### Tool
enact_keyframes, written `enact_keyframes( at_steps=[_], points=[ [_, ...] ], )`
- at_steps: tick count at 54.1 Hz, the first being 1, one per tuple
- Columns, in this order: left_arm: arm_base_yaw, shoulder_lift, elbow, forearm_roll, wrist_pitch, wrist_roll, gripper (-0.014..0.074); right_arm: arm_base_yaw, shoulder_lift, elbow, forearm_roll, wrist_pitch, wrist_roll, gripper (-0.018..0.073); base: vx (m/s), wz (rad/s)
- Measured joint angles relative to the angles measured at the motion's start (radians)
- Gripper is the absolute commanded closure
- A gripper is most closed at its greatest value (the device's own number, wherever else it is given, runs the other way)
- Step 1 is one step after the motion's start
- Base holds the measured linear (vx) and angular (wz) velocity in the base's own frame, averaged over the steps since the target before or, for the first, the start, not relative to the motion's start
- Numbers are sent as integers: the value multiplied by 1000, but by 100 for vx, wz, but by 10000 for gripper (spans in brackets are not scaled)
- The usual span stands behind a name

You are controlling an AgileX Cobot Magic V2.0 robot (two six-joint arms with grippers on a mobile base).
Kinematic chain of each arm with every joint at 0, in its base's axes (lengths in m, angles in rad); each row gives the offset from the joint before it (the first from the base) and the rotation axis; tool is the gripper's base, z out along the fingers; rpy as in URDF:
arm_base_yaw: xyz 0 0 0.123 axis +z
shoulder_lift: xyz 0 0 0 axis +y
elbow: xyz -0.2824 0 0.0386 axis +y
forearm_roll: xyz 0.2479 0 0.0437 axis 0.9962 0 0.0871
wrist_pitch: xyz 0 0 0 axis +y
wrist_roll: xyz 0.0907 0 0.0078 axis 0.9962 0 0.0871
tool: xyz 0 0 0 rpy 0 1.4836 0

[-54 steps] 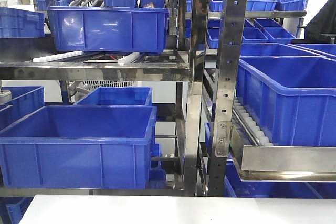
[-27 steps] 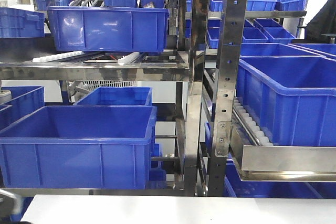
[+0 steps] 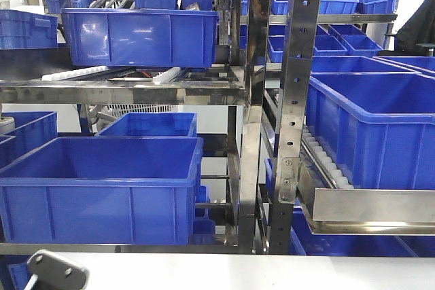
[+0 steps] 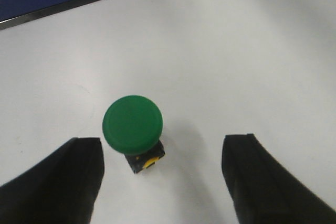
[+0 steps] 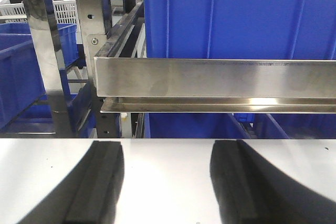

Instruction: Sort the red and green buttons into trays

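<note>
One green button point(image 4: 132, 124), one table point(image 4: 247, 51)

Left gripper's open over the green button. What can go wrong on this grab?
1. Green button sits off-centre in the left gripper, nearer one finger; closing may shove or tip it.
2. Wide cap over a narrow body: grip could slip off the rim.
3. No tray in view on the table.
</note>
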Motion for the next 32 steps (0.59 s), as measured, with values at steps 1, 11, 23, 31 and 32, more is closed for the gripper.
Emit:
enact_keyframes(
  at_steps=[1,11,23,31,32],
  points=[
    [0,8,-8,0,0,0,3,0,0,0,0,0,0,113,0,0],
    [0,120,-98,0,3,0,3,0,0,0,0,0,0,113,0,0],
    [5,200,-142,0,-19,0,3,0,0,0,0,0,0,113,0,0],
    [33,207,-143,-22,-23,0,3,0,0,0,0,0,0,113,0,0],
    [35,207,-143,-23,-21,0,3,0,0,0,0,0,0,113,0,0]
  ],
)
